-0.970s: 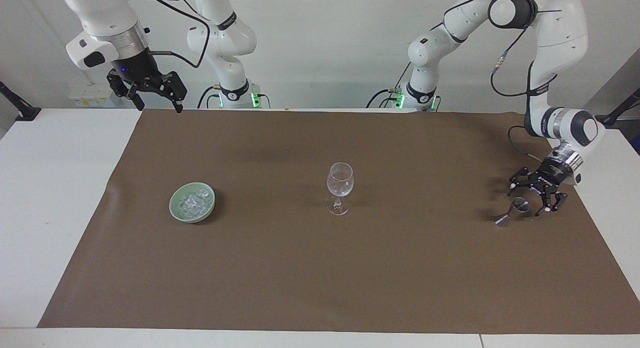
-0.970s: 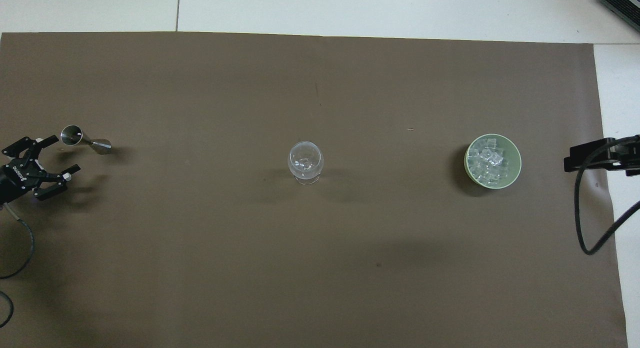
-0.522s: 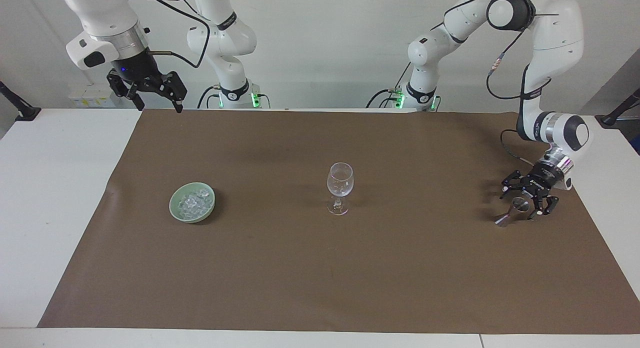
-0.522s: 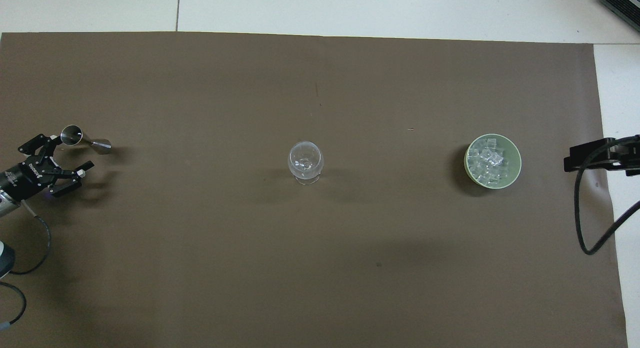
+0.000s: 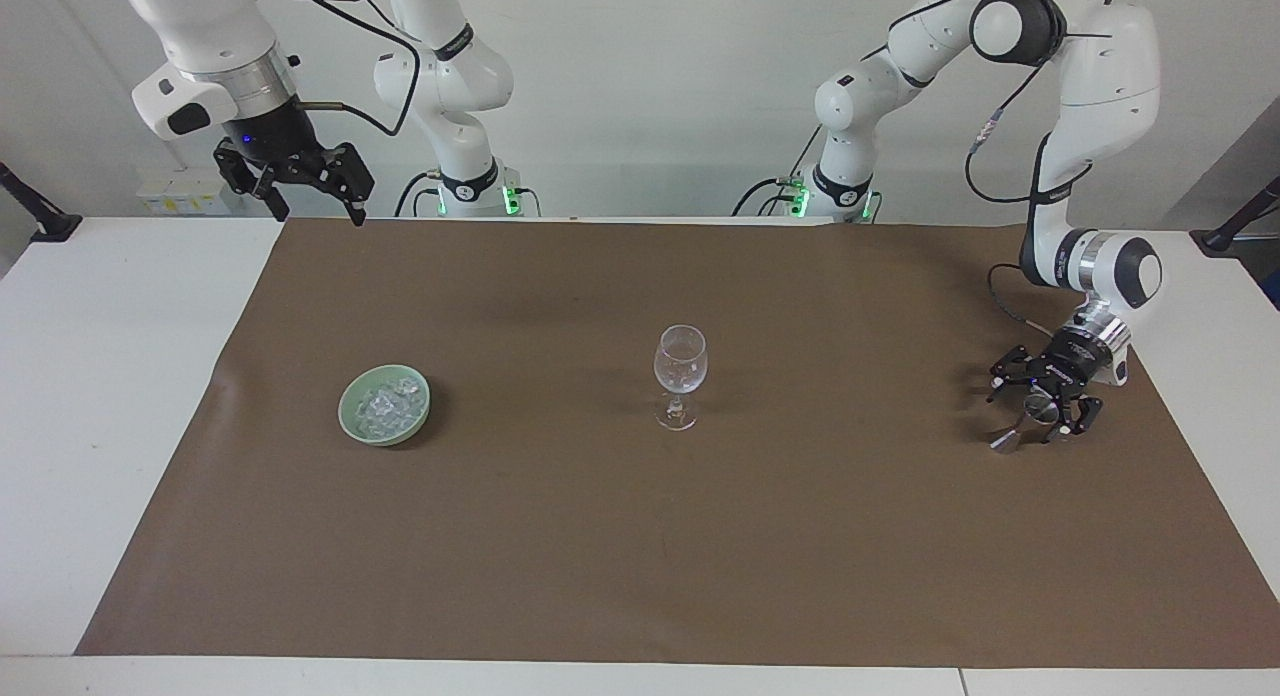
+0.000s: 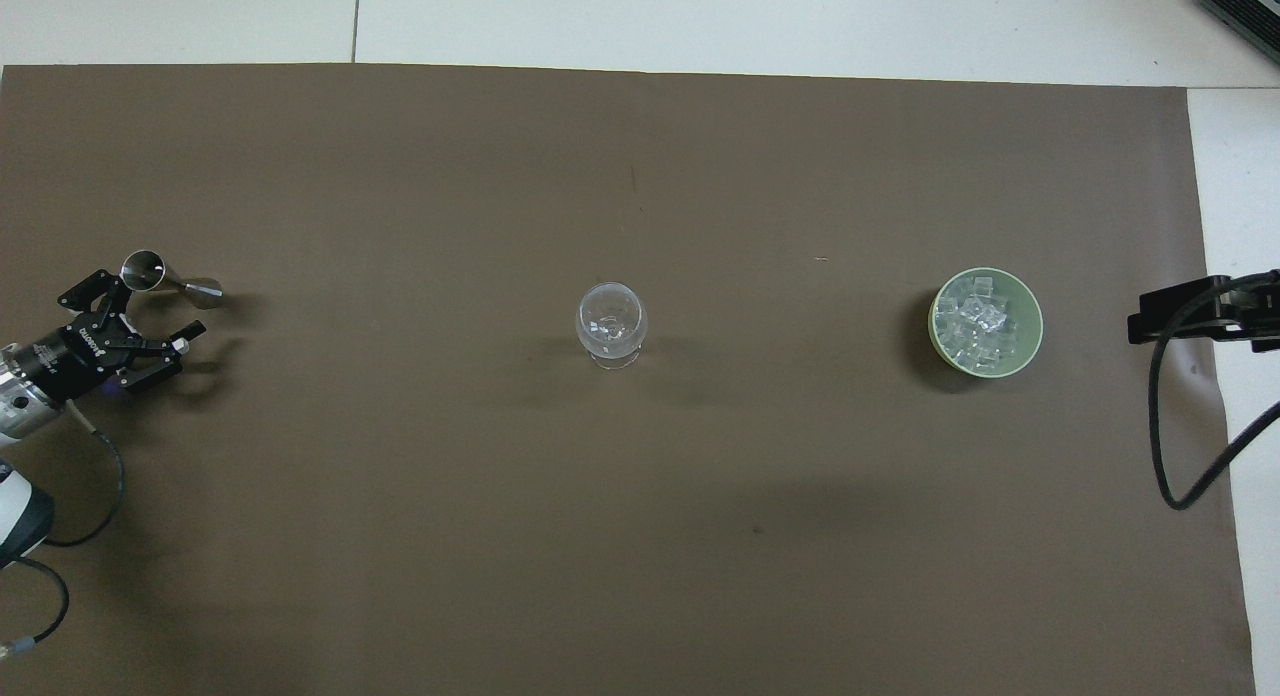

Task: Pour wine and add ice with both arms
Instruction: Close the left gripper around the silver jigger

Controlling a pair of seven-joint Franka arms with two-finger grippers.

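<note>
L jaws (image 5: 1040, 408) wide round steel hourglass jigger (image 5: 1020, 424) | glassy ice (image 5: 385, 406) chunks

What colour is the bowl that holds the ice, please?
The bowl is pale green; it shows best in the overhead view.

left gripper (image 6: 150, 311) spread beside jigger (image 6: 170, 279) | wine glass (image 6: 611, 325) mid-mat | ice (image 6: 975, 321) in green bowl (image 6: 1031, 321)
</note>
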